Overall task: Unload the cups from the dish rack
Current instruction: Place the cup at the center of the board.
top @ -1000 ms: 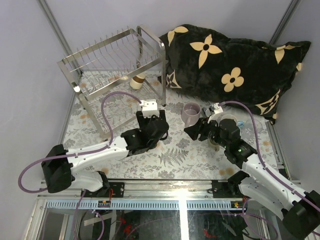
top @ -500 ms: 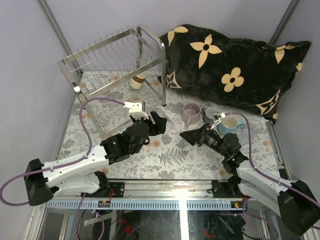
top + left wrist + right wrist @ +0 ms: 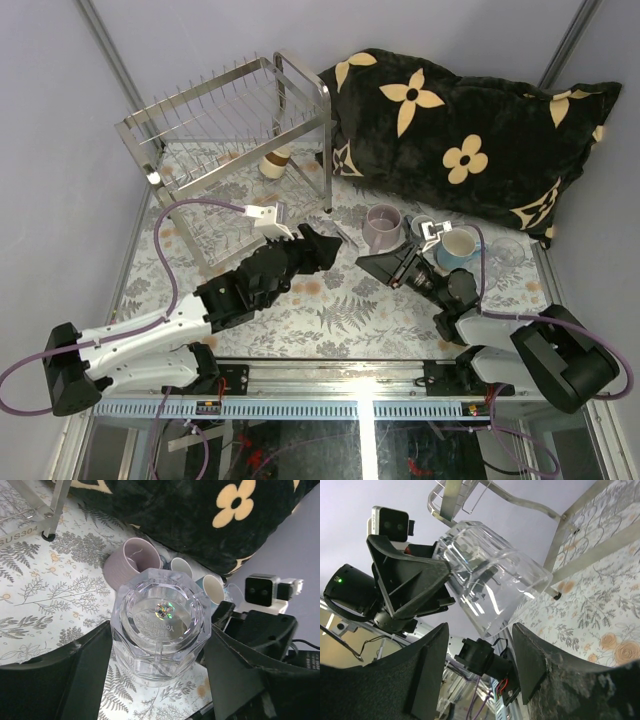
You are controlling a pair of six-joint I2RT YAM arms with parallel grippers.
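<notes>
Left wrist view: clear glass seen end-on, small shiny sticker at its middle, clamped between the 2 fingers of the left gripper and held off the floral table. At 11 o'clock of the glass in that view is the lilac-pink mug, mouth showing. At 1 o'clock is a small pale cup, just beside the mug, and at 2 o'clock the light blue mug, cream inside. All 3 sit close along the black flowered pillow.

Right wrist view: glass seen side-on, tilted, in the air, pinched by the left fingers. The right gripper has its jaws part open with nothing between them. The glass is just ahead of its tips, and contact cannot be told.

Top view: the 2 grippers face each other near the table middle, the left arm lying toward 8 o'clock, the right toward 4 o'clock. At 11 o'clock, close to the left gripper, stands the dish rack. The cream-and-brown cup is inside its frame at the pillow end; shelf or table, cannot tell. What looks like a second clear glass sits at 3 o'clock, near the blue mug, too faint to be sure.
</notes>
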